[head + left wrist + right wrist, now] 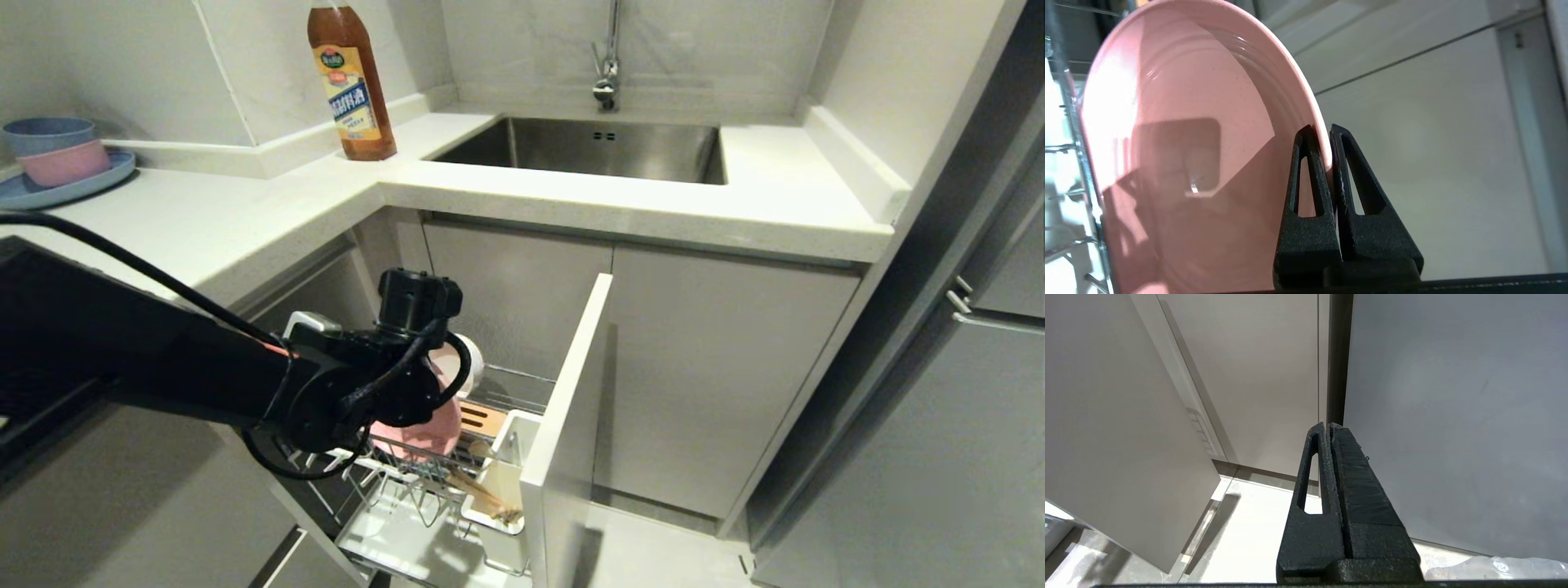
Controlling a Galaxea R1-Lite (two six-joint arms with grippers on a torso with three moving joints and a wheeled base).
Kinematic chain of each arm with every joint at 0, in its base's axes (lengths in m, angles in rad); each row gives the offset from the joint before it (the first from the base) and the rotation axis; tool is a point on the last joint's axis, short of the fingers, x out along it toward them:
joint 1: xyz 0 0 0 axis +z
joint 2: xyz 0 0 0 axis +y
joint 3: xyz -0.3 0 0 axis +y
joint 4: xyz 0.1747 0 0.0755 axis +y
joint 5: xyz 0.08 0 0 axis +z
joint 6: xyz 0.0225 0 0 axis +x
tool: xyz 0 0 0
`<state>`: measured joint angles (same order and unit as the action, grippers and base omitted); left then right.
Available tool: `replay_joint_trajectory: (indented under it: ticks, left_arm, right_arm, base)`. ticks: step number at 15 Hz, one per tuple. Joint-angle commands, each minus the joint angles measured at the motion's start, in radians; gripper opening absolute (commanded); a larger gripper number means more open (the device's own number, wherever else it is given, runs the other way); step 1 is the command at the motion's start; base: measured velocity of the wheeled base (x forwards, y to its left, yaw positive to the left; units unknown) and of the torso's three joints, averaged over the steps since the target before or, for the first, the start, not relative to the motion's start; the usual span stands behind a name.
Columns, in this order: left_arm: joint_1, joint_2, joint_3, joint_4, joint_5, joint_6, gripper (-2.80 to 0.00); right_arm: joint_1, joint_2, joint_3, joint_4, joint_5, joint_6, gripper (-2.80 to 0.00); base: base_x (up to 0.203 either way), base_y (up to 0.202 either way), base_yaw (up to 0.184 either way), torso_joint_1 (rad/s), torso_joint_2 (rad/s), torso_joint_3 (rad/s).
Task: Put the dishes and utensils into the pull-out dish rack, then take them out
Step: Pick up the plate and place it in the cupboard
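Note:
My left gripper (1323,130) is shut on the rim of the large pink plate (1180,143), one finger on each face. In the head view the left wrist (392,367) hangs over the pull-out dish rack (408,498) and the plate (429,433) stands on edge just above the chrome prongs. A cream-white bowl (472,359) shows behind the wrist. Chopsticks (486,492) lie slanted in the white utensil cup (513,457), beside the wooden block (483,418). The rack's white front panel (571,408) stands pulled out. My right gripper (1327,426) is shut and empty, low beside cabinet fronts.
Above the rack runs the white counter (245,220) with the steel sink (588,147) and tap (608,57). A brown sauce bottle (351,82) stands at the corner. A blue plate (57,184) with small bowls sits far left. Grey doors (939,425) fill the right.

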<state>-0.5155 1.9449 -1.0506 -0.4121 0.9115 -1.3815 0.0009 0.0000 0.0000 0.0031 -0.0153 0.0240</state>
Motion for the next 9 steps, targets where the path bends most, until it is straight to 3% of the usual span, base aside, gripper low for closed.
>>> replay_joint_trajectory:
  ticks: [1, 5, 9]
  left_arm:
    - [0.003, 0.022, -0.002, -0.002, 0.003, -0.008, -2.80]
    - [0.008, 0.037, -0.002, -0.002, 0.002, -0.009, -2.80]
    - [0.009, 0.041, -0.009, 0.059, 0.000, -0.054, -2.80]
  right_arm:
    - [0.000, 0.000, 0.003, 0.000, 0.000, 0.000, -2.80]
    - [-0.001, 0.000, 0.002, 0.000, 0.000, 0.000, -2.80]
    - [0.001, 0.000, 0.003, 0.000, 0.000, 0.000, -2.80]
  base:
    - [0.000, 0.000, 0.000, 0.000, 0.00, 0.000]
    - [0.000, 0.000, 0.000, 0.000, 0.00, 0.000]
    - [0.000, 0.000, 0.000, 0.000, 0.00, 0.000]
